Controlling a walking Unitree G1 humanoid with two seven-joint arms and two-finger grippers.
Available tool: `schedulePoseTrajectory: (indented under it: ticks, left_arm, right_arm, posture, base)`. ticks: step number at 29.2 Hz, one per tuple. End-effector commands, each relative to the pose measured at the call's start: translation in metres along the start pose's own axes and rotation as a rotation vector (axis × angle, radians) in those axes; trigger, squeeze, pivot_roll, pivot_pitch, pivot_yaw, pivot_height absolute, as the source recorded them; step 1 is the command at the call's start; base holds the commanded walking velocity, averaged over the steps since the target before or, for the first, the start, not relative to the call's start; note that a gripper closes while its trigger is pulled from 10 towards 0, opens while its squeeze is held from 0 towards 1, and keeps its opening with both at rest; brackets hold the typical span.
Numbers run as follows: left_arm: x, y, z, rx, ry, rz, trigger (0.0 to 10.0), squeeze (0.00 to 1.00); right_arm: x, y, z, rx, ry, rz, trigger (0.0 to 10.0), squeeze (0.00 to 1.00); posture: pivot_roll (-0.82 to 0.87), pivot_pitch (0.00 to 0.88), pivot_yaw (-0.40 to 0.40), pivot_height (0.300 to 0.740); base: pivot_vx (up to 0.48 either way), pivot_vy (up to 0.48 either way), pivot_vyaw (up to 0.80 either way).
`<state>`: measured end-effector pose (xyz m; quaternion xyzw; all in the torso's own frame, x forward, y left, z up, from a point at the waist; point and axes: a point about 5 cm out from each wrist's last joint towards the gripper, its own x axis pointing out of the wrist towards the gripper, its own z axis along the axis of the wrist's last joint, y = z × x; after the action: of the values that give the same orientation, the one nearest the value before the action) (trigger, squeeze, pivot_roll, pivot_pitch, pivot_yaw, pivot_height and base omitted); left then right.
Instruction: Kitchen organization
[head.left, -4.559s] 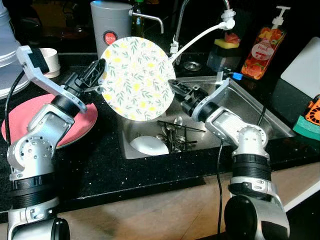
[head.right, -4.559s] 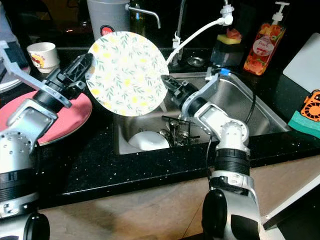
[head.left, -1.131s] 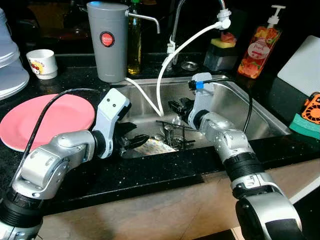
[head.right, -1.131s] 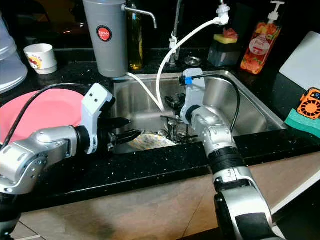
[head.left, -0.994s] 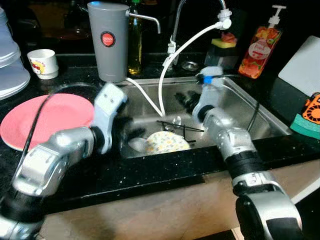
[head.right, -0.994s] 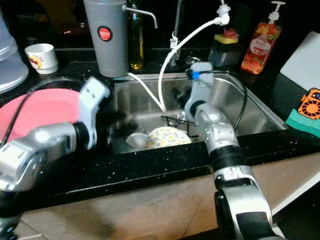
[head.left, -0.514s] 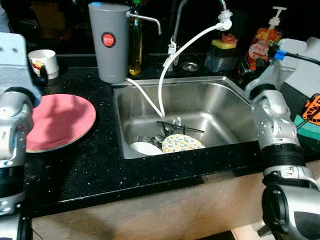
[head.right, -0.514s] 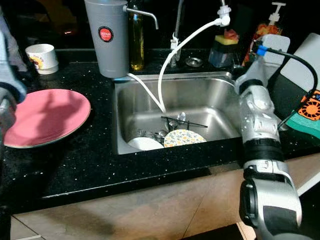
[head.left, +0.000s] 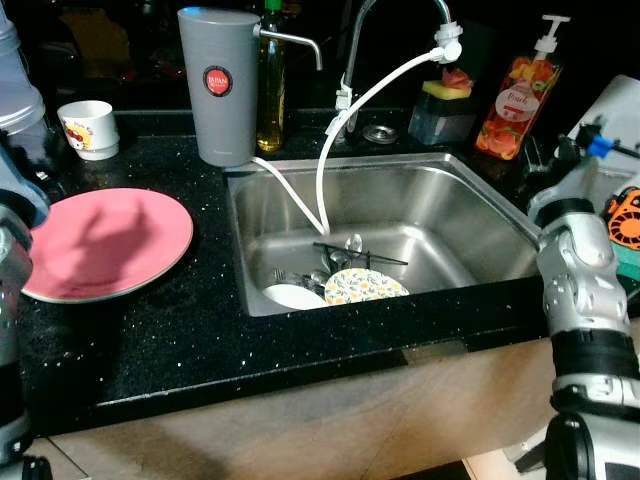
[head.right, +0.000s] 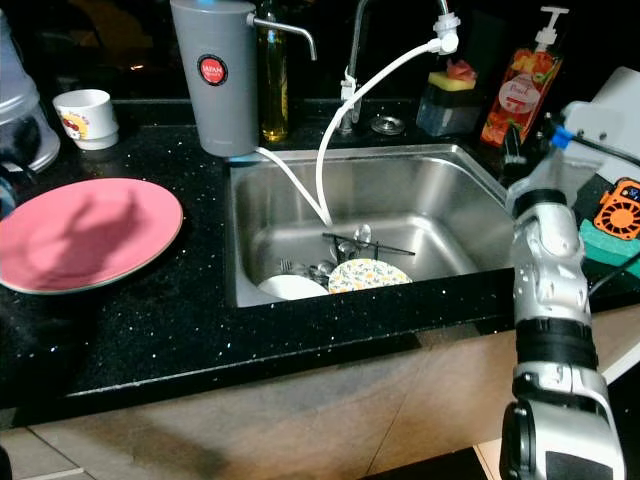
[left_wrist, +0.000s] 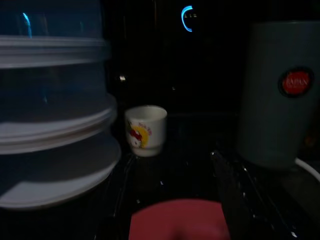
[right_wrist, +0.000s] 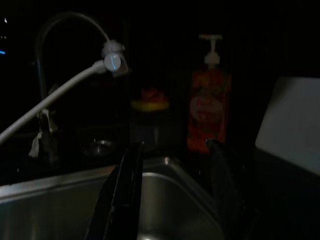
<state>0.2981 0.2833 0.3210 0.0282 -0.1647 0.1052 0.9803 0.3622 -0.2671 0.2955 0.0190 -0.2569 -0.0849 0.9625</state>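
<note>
A floral plate lies in the steel sink, leaning on cutlery beside a white bowl. On the counter to the left rests a pink plate. My right gripper hovers open and empty over the sink's right rim, pointing at the soap bottle. My right arm stands at the right. My left gripper is open over the pink plate's far edge, facing a small white cup. The left arm is at the far left edge.
A grey canister, an oil bottle, the tap with its white hose and a sponge holder line the back. Stacked white containers stand at far left. An orange item and green sponge lie right.
The floral plate, earlier held up between both grippers, was lowered and let go in the sink. Both arms then drew back, the left far leftward, the right to the sink's right rim.
</note>
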Motion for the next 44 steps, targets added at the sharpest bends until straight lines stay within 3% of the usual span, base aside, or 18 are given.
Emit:
schedulePoseTrajectory:
  ticks: [1,6,9,17,44]
  left_arm:
    - [-0.005,-0.014,-0.004,0.008,0.004,-0.044,10.0,0.0]
    - [-0.005,-0.022,-0.011,0.008,0.03,-0.048,10.0,0.0]
    - [-0.005,-0.034,-0.012,0.01,0.005,-0.087,10.0,0.0]
    - [-0.008,-0.042,-0.012,0.015,0.01,-0.124,10.0,0.0]
    - [-0.01,-0.048,-0.013,0.008,0.015,-0.146,10.0,0.0]
  right_arm:
    - [-0.008,0.008,-0.004,0.031,0.022,0.016,10.0,0.0]
    - [-0.012,0.021,-0.009,0.043,0.045,0.049,10.0,0.0]
    - [-0.014,0.04,-0.011,0.056,0.044,0.104,10.0,0.0]
    - [-0.017,0.055,-0.011,0.073,0.063,0.147,10.0,0.0]
    - [-0.022,0.066,-0.013,0.094,0.104,0.185,10.0,0.0]
  posture:
    - [0.01,0.094,-0.045,0.74]
    - [0.01,0.094,-0.041,0.74]
    - [0.01,0.095,-0.038,0.74]
    - [0.0,0.097,-0.044,0.74]
    - [0.0,0.085,-0.053,0.74]
  base:
    - [0.0,0.0,0.0]
    - [0.0,0.0,0.0]
    - [0.0,0.0,0.0]
    - [-0.03,0.0,0.0]
    - [-0.312,0.0,0.0]
